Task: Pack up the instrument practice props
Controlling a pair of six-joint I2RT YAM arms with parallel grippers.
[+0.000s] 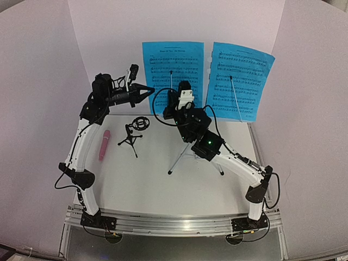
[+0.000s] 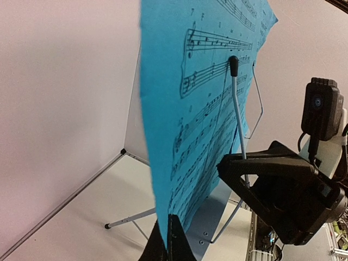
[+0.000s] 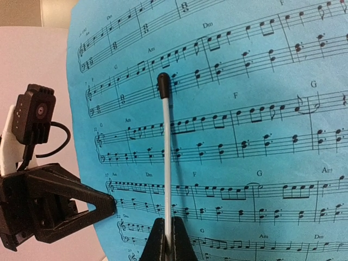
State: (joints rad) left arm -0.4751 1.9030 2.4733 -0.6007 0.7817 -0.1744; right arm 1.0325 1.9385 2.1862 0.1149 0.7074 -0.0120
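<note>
Closest to each wrist lens, its own fingers. At the bottom of the left wrist view, left gripper [image 2: 169, 236], closed fully, pinching the left edge of the left sheet [image 2: 163, 109]. At the bottom of the right wrist view, right gripper [image 3: 168, 242], closed fully too, clamped on the thin white wire [image 3: 167, 163] lying over the front of the same sheet. From above, both grippers raised at the back of the table [image 1: 163, 185], left one at the side of the sheet, right one before its middle. Beside it on the right, second sheet [image 1: 239, 79], under its own wire, not touched. Both sheets blue, upright on the pale stand [image 2: 209, 223], with silver legs spread on the table under the right arm. At the left, flat on the table, pink mic [image 1: 104, 144]. To its right, small black mic stand [image 1: 133, 133], upright, between mic and silver legs, apart from both.
</note>
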